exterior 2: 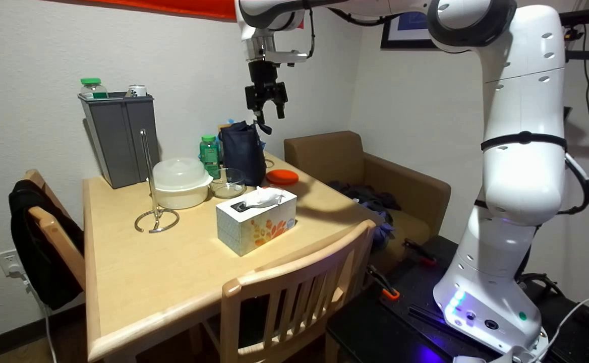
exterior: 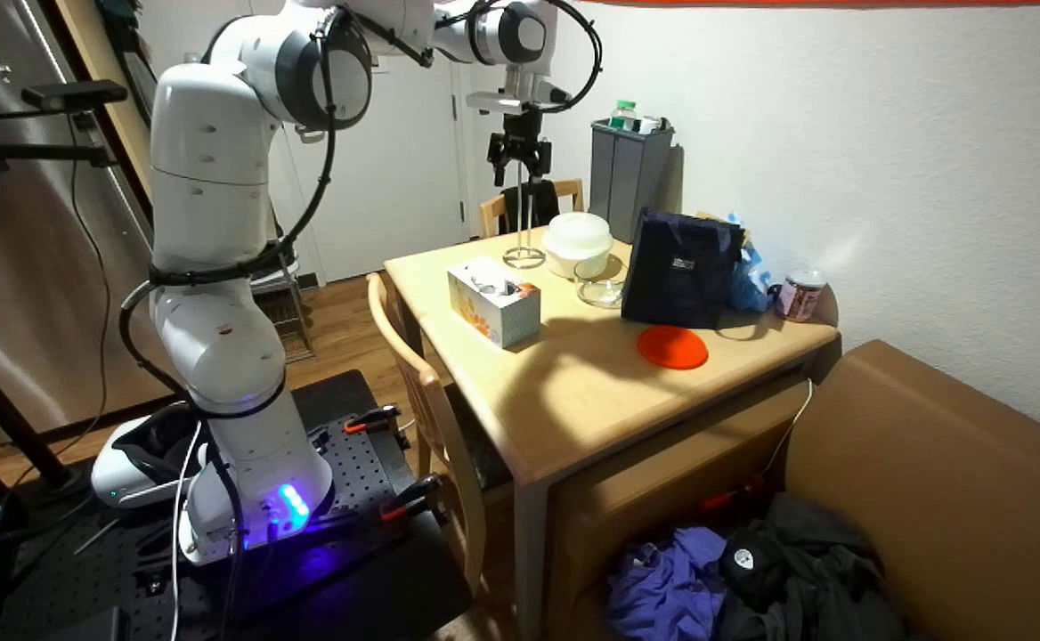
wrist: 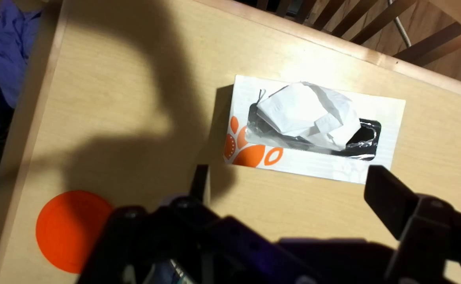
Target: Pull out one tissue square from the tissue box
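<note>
The pull is judged not to have been begun: the white tissue [wrist: 301, 112] is seen bunched up out of the top of the tissue box [exterior 2: 259, 229], and no square is held. The box is set upright on the surface [exterior 2: 173, 267], near the edge beside the chair [exterior 2: 304, 262]. A loose end is thus already offered for grasping, while everything else is judged to be left: the approach, the pinch, and the upward draw until one square is freed. The gripper [exterior 2: 270, 115] is empty, and in the wrist view its fingers [wrist: 390, 201] are seen spread wide apart. As for pose, the arm [exterior 2: 521, 181] is stretched out from its base [exterior: 257, 490] across the chair, with the gripper pointed downward, held high above the surface and well apart from the box. In the wrist view the box is shown toward the chair side of the fingertips rather than squarely between them; it is therefore judged that the gripper would have to be shifted toward the chair and lowered before the fingers were brought together on the tissue.
</note>
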Tool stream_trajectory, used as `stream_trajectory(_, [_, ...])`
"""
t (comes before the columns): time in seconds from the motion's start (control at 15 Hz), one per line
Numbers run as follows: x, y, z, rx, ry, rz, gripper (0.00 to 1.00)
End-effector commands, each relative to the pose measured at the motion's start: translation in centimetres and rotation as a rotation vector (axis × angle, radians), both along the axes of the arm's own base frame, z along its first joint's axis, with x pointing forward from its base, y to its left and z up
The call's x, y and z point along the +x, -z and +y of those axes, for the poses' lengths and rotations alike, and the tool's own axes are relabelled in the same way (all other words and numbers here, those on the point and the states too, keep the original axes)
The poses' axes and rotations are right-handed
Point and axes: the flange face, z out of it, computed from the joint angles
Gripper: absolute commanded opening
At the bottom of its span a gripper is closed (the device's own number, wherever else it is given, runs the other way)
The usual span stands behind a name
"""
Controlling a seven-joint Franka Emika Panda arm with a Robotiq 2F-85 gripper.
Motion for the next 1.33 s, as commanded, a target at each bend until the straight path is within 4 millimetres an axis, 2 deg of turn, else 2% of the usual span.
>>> stream_trajectory(0.0, [0.4, 1.9, 0.2, 0.005, -0.072, 0.046, 1.00])
stream_trajectory(0.53, [-0.3, 7.8, 0.5, 0.065, -0.310, 0.108, 1.00])
stream_trajectory(0.73, [-0.8, 11.2, 1.3, 0.116, -0.351, 0.106, 1.00])
stream_trajectory(1.07, [-3.2, 17.0, 3.4, 0.177, -0.349, 0.120, 1.00])
stream_trajectory(1.27, [-4.8, 18.1, 4.5, 0.198, -0.332, 0.090, 1.00])
